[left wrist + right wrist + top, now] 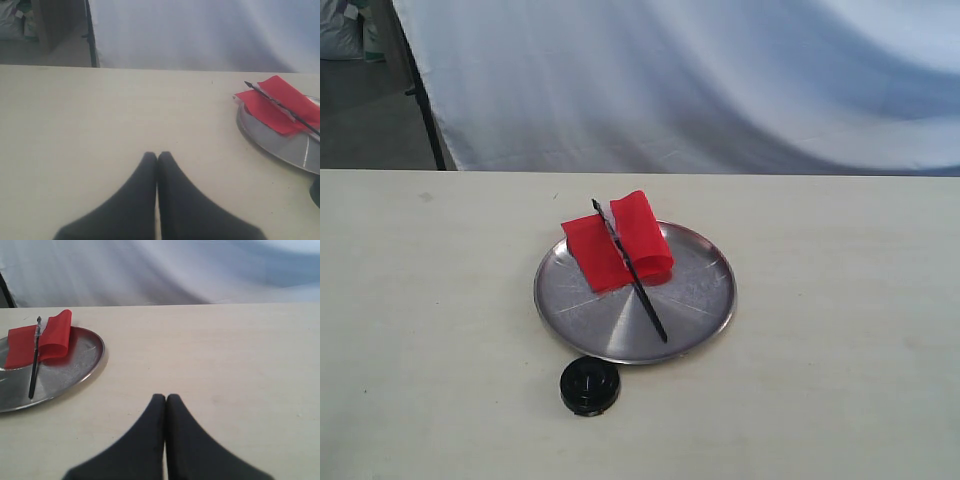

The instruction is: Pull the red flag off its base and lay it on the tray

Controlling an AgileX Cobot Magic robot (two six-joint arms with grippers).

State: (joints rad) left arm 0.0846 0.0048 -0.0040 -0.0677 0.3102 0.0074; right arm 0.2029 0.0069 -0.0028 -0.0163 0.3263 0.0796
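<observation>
The red flag [625,240] lies folded on the round silver tray [700,300] in the middle of the table, its black pole slanting across the plate. Just in front of the tray stands the small black base [590,385], with nothing in it. Neither arm shows in the exterior view. My left gripper [157,156] is shut and holds nothing, well away from the flag [280,102] and tray [280,145]. My right gripper [166,398] is also shut with nothing in it, with the flag [52,337] and tray [80,365] off to one side.
A white cloth backdrop [700,80] hangs behind the table's far edge, with a black stand leg [425,110] at the back left. Pale bare tabletop [840,330] stretches on both sides of the tray.
</observation>
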